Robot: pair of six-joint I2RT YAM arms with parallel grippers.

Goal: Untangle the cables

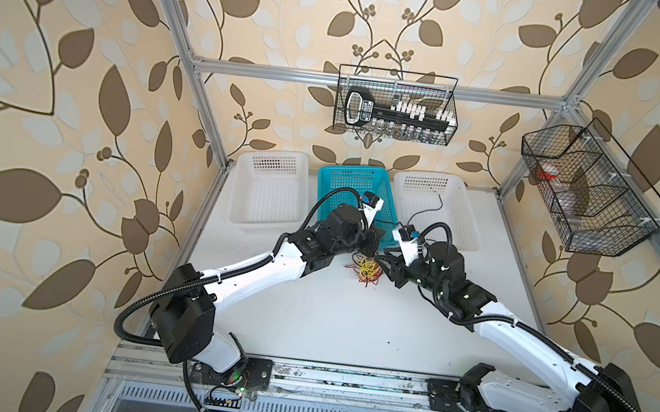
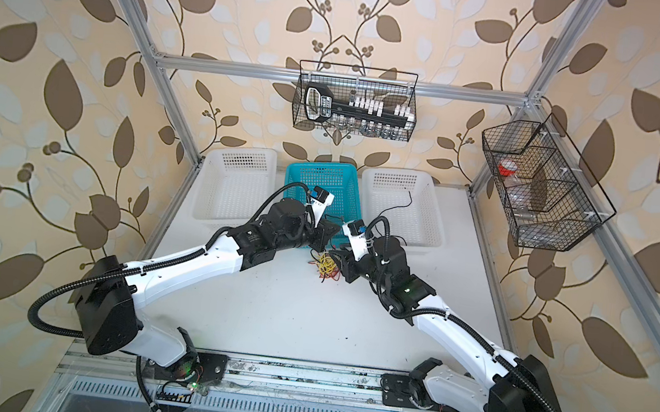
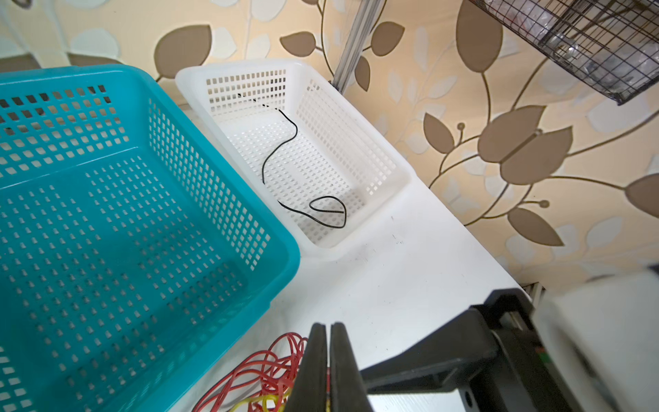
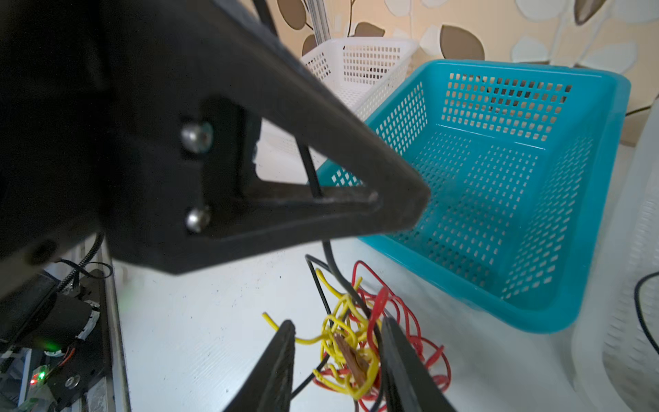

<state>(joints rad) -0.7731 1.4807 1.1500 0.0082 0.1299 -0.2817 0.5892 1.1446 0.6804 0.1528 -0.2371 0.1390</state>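
The cables form a small red, yellow and black tangle on the white table, just in front of the teal basket. My left gripper hovers over the tangle's far side, shut. In the right wrist view a black strand rises from the tangle into the left gripper's fingers. My right gripper is open, its fingers straddling the yellow and red loops. Red loops lie beside the left fingers.
A single black cable lies in the right white basket. A second white basket stands left of the teal one. Wire racks hang on the back and right walls.
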